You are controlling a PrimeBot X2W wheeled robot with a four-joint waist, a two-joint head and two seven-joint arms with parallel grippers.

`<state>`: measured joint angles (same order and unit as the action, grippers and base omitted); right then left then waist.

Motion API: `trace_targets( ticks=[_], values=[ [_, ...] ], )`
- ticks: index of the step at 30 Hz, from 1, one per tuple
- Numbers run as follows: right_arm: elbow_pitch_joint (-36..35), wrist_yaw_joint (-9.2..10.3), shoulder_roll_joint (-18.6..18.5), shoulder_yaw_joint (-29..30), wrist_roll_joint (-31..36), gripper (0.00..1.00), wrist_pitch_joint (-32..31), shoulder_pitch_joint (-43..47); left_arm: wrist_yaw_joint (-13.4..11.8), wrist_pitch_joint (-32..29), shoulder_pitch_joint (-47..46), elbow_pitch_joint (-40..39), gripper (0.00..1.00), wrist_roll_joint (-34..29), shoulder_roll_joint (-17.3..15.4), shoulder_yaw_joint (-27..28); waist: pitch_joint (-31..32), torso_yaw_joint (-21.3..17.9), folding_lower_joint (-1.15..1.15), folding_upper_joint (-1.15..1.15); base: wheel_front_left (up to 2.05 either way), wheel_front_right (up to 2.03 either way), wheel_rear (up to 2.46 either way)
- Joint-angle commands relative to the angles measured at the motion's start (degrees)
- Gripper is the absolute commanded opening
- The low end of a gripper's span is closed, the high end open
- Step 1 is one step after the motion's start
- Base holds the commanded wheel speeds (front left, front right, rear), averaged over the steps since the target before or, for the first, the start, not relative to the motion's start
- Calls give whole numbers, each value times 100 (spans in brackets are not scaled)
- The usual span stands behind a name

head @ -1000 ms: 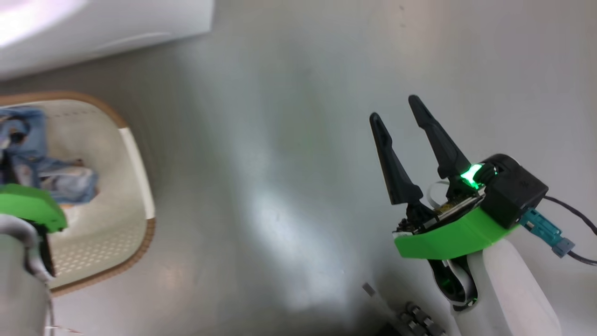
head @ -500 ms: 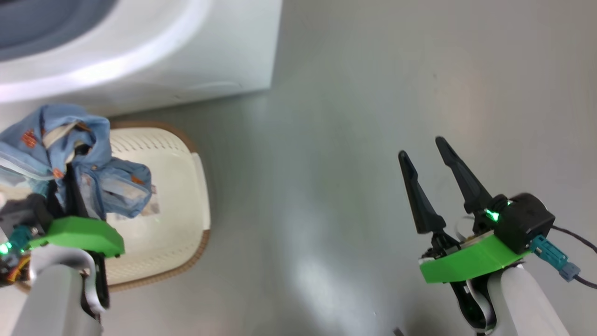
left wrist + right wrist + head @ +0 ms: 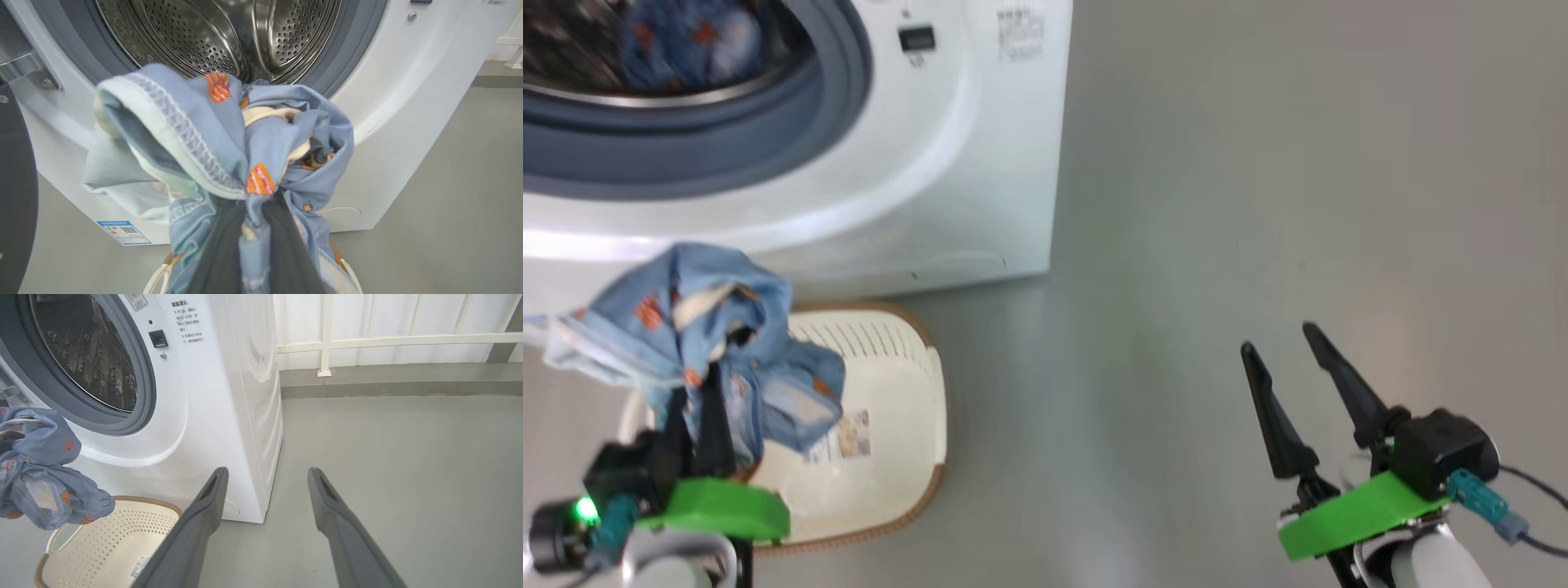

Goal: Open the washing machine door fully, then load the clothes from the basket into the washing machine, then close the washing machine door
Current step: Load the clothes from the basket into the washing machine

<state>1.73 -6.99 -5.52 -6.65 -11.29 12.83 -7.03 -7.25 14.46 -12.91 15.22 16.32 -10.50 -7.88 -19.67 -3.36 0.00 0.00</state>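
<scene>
A smooth grey floor [image 3: 1217, 204] runs under everything. At its far edge a low grey kerb [image 3: 388, 381] carries a white railing [image 3: 327, 339]. The washing machine [image 3: 988, 163] stands on the floor with bare floor along its right side. The right tool [image 3: 1278, 337] hangs over that stretch, well apart from the machine, its 2 fingers spread wide with nothing between them.

The washing machine door [image 3: 16, 183] is swung open. Its black rim shows at the left edge of the left wrist view, beside a metal hinge [image 3: 24, 67]. The blue-grey gasket [image 3: 727, 155] rings the round opening, and the perforated steel drum [image 3: 229, 36] lies open behind it. In the head view a blurred blue patch [image 3: 686, 41] with orange marks shows inside the drum.

The basket [image 3: 915, 408] sits on the floor just in front of the machine's lower front panel. The paper label [image 3: 845, 433] on its bottom is in plain sight.

The left tool [image 3: 255, 212] is clenched on a bundle of the clothes [image 3: 711, 327], light blue with orange figures and white lining. The bundle hangs above the basket, clear of its rim, level with the machine's front below the drum opening. A small blue sticker [image 3: 124, 232] marks the machine's lower left corner.
</scene>
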Motion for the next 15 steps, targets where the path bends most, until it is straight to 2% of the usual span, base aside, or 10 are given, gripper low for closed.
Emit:
trace_targets(
  ticks=[1,15],
  values=[
    [-172,-50,3,-107,50,100,-41,147,21,53,178,-236,0,-63,-139,150,663,159,0,0,0,0,0],
    [-579,-50,104,6,156,100,-433,811,17,-417,1268,-1287,0,-106,-318,-126,1601,267,0,0,0,0,0]
  ],
)
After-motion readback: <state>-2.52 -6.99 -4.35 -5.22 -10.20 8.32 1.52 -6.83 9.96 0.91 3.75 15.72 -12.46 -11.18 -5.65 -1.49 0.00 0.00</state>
